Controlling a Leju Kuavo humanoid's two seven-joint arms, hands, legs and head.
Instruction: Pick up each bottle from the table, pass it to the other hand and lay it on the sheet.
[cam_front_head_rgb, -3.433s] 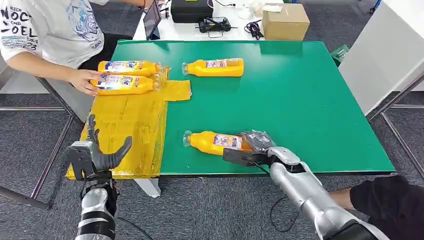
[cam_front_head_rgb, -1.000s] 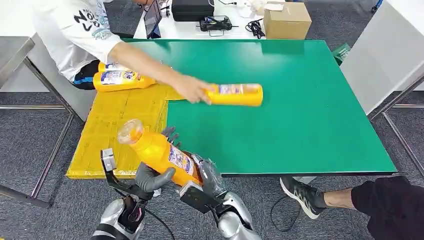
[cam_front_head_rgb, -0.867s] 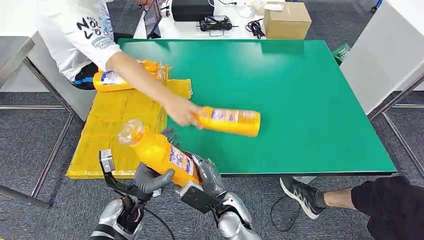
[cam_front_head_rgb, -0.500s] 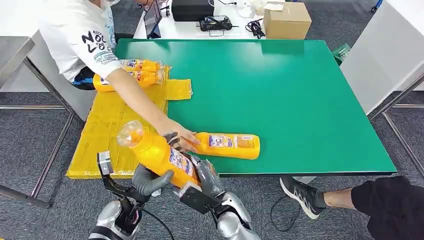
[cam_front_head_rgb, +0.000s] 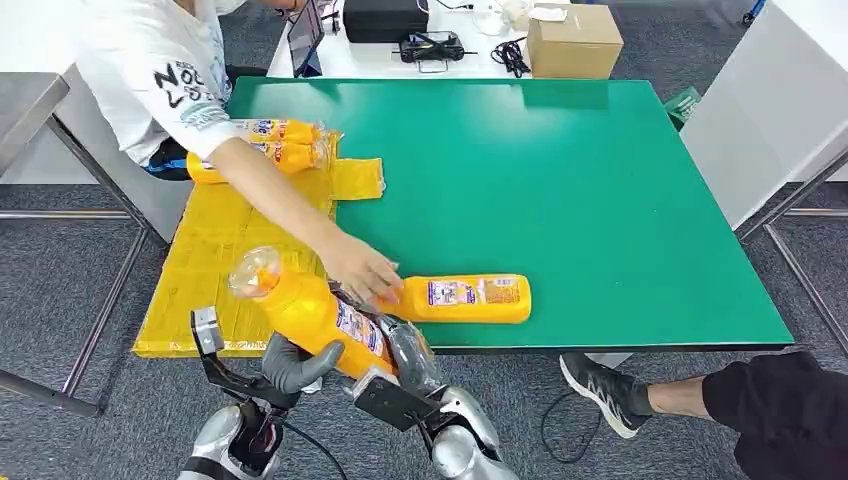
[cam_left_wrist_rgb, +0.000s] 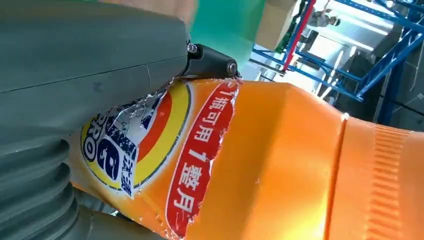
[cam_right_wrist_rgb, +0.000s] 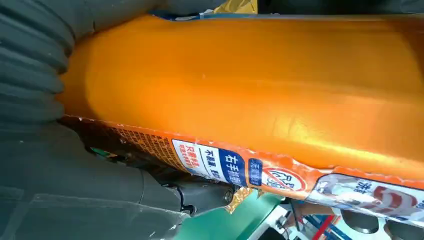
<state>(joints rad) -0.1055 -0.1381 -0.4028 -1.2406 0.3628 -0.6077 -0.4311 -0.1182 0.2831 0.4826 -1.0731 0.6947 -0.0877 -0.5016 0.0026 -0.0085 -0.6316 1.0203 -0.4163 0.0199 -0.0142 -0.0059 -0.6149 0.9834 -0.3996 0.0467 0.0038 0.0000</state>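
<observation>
While the tilted orange plastic bottle (cam_front_head_rgb: 305, 310) hangs off the near edge of the green table (cam_front_head_rgb: 600, 200), both robot hands are on it: the left hand (cam_front_head_rgb: 290, 362) wraps its grey thumb and fingers around the lower body, and the right hand (cam_front_head_rgb: 405, 355) clasps the base end. Its capped neck points up and to the left, over the near part of the yellow sheet (cam_front_head_rgb: 240, 250). In the left wrist view the label sits pressed against the thick grey thumb (cam_left_wrist_rgb: 85, 75). A person's hand (cam_front_head_rgb: 362, 272) reaches across the table and touches a second orange bottle (cam_front_head_rgb: 465, 298) lying flat near the front edge. Two more orange bottles (cam_front_head_rgb: 275, 142) lie side by side at the sheet's far end.
</observation>
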